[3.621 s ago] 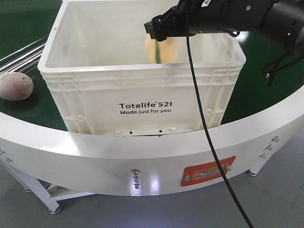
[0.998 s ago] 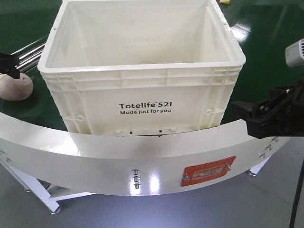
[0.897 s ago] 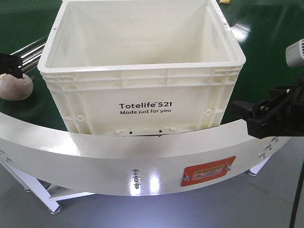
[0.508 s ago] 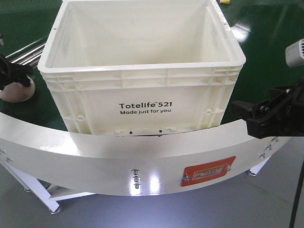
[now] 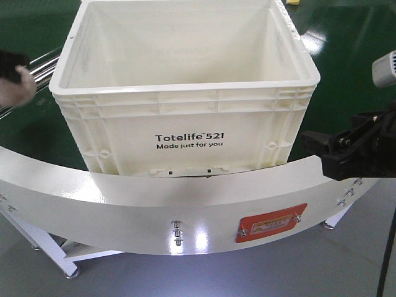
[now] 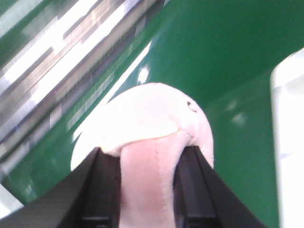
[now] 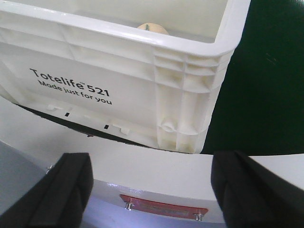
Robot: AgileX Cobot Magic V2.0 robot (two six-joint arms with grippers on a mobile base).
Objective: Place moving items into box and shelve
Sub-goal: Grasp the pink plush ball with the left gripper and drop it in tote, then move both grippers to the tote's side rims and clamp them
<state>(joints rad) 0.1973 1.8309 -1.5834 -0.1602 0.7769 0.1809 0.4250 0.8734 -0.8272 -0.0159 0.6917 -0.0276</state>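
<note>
The white box [image 5: 185, 117], printed "Totelife 521", stands on the green belt. At the far left edge my left gripper [image 5: 13, 73] is shut on the brownish-beige moving item [image 5: 16, 91], which hangs blurred above the belt. In the left wrist view the item [image 6: 147, 118] is squeezed between both black fingers [image 6: 102, 190], gripper [image 6: 147, 194]. My right gripper [image 5: 317, 151] is open and holds nothing, low beside the box's right front corner. Its wrist view shows the box [image 7: 142, 80] and, just over the rim, the top of a pale orange piece [image 7: 152, 27] inside; gripper [image 7: 152, 190].
A white curved guard [image 5: 185, 204] with a red label plate [image 5: 270, 224] runs in front of the box. Metal rails [image 5: 43, 62] lie at the left, beside the green belt [image 5: 352, 68].
The right arm, earlier over the box with a yellowish piece, has moved down to the right. The left gripper closed on the beige item and lifted it off the belt.
</note>
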